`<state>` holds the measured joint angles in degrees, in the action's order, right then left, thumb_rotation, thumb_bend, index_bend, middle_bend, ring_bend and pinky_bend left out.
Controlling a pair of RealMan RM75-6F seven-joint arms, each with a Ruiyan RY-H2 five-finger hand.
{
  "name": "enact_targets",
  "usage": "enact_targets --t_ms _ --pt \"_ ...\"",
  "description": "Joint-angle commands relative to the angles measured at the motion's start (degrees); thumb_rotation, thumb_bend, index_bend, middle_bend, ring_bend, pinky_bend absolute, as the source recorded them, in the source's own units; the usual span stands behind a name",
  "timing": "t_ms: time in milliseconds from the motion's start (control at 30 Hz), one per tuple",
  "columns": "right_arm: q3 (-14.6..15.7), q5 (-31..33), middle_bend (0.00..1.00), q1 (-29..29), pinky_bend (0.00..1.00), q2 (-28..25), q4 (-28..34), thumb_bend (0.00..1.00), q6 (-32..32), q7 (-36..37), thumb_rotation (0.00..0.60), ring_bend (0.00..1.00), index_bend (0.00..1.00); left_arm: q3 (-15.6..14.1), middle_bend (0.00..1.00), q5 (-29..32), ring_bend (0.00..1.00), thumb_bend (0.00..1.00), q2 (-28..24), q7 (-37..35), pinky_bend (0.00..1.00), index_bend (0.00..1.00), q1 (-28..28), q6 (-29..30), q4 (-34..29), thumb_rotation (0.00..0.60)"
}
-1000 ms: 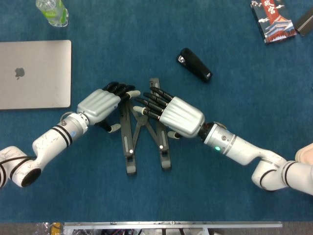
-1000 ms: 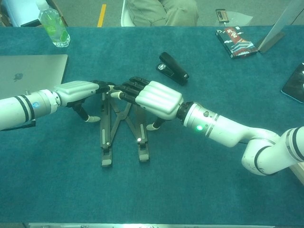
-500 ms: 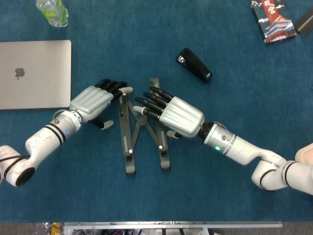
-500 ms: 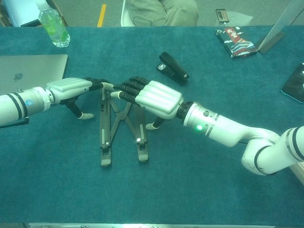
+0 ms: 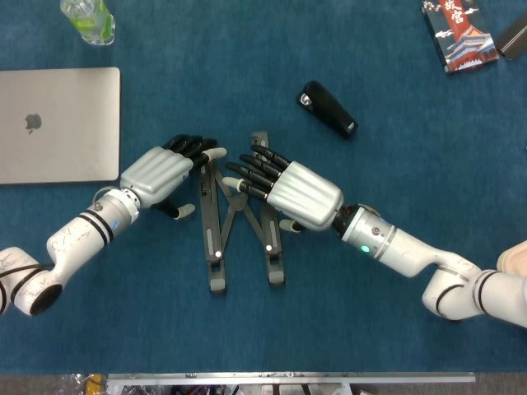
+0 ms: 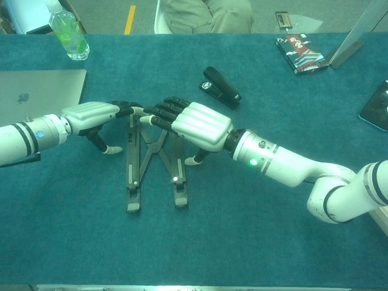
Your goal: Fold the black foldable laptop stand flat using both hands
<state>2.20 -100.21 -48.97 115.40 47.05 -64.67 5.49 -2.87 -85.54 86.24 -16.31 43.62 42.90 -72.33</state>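
Over the last second my left hand (image 5: pixel 158 174) pulled away toward the left of the frame and has now come part of the way back, so its fingertips sit again by the upper end of the stand's left rail. The black laptop stand (image 5: pixel 240 216) has slid very slightly down and left; my right hand (image 5: pixel 290 191) has barely shifted.

The stand lies in the middle of the frame on the blue table cover (image 5: pixel 346 313), its two long rails running top to bottom with crossed struts between them, close together but not yet flush. I have a hand on each side because folding it flat, as I judge it, means pushing the rails toward one another: left hand bracing the left rail, right hand over the right rail and the struts.

My left hand is half curled, fingers bunched and pointing right, thumb hanging down. It holds nothing; from the chest view its tips seem to touch the rail's top, though I can't be sure of contact. My right hand is spread, fingers fanned toward the upper left and lying over the struts, palm down, gripping nothing.

The laptop (image 5: pixel 58 123) sits at the left edge, the black stapler (image 5: pixel 328 109) above right.
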Motion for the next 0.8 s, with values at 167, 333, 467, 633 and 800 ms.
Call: enact_targets --t_ms 167,333,467,633,800 --pt "-0.12 0.21 0.00 -0.05 0.05 0.03 -0.18 0.09 0.10 0.07 0.600 0.00 0.00 -0.20 0.00 -0.71 0.00 0.29 0.41 -0.93 0.00 0.00 -0.18 0.69 0.29 0.600" --pt "-0.18 0.30 0.00 -0.15 0.05 0.30 -0.62 0.09 0.18 0.17 0.600 0.00 0.00 -0.31 0.00 -1.05 0.00 0.29 1.07 -1.47 0.00 0.00 -0.13 0.81 0.64 0.600" --pt "-0.34 0.45 0.00 -0.22 0.05 0.58 -1.00 0.09 0.19 0.33 0.600 0.00 0.00 -0.24 0.00 -1.09 0.00 0.29 1.39 -1.83 0.00 0.00 -0.06 0.86 0.84 0.600" --pt "-0.43 0.51 0.00 -0.36 0.05 1.12 -1.62 0.09 0.16 0.64 0.600 0.00 0.00 -0.19 0.00 -1.25 0.00 0.29 1.49 -2.24 0.00 0.00 0.03 1.03 0.69 0.600" --pt "-0.42 0.53 0.00 -0.45 0.05 1.79 -2.46 0.09 0.13 0.78 0.600 0.00 0.00 -0.23 0.00 -1.42 0.00 0.29 1.45 -2.63 0.00 0.00 0.04 1.27 0.27 0.600"
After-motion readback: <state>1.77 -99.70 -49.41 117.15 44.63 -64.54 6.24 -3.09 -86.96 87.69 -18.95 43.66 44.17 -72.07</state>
